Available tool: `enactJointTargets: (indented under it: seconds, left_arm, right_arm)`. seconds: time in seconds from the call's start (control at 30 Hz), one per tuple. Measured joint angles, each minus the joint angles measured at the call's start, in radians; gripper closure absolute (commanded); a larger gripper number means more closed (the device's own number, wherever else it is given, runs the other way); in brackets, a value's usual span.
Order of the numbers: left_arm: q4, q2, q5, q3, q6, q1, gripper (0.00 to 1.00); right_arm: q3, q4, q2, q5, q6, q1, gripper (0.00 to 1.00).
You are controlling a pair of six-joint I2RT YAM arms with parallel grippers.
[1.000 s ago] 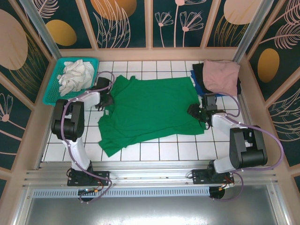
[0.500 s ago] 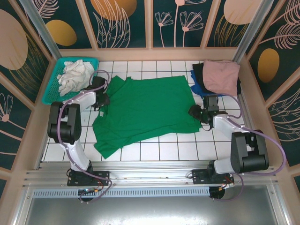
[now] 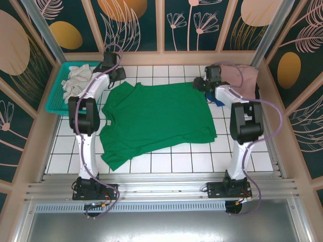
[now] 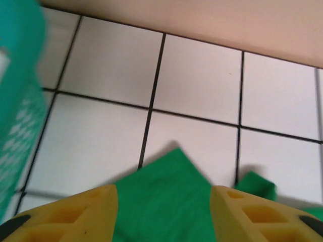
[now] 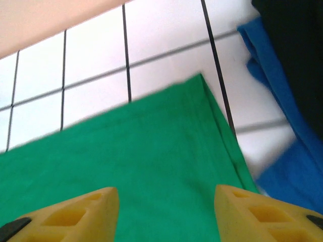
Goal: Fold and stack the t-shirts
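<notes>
Seen released above 2 far corners of green t-shirt: left end effector, right end effector; blue t-shirt just beside right corner could be snagged on next grab

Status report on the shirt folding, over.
Left gripper open, right gripper open, both above far corners. Green t-shirt spread, unfolded. Blue shirt close by right corner.

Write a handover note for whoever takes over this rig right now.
Left tool: open, above the far left corner of the green t-shirt, near the teal basket.
Right tool: open, above its far right corner.
Green t-shirt lies spread on the table, unfolded.
Far right: pink t-shirt atop the black t-shirt and blue t-shirt.
Done: those three stacked. Left: fold the green one, add it to the pile.
</notes>
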Motion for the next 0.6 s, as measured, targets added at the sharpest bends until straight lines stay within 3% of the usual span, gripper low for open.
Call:
enactJointTargets:
  seconds: [0.1, 0.2, 0.43, 0.5, 0.6]
  left_arm:
    - [-0.043, 0.182, 0.000, 0.180, 0.006, 0.000, 0.44]
    - [-0.069, 0.285, 0.000, 0.257, 0.006, 0.000, 0.44]
    - [-0.057, 0.299, -0.012, 0.261, 0.006, 0.000, 0.50]
    - [-0.055, 0.299, -0.004, 0.261, 0.002, 0.000, 0.58]
    - [-0.053, 0.299, 0.009, 0.261, -0.003, 0.005, 0.80]
  right_arm:
    - [0.187, -0.045, 0.150, 0.019, -0.037, 0.000, 0.44]
    - [0.375, -0.095, 0.286, 0.027, -0.066, -0.002, 0.44]
    - [0.641, -0.198, 0.478, 0.044, -0.096, -0.008, 0.41]
    - [0.668, -0.217, 0.509, 0.044, -0.096, -0.012, 0.41]
    - [0.674, -0.234, 0.535, 0.046, -0.096, -0.017, 0.43]
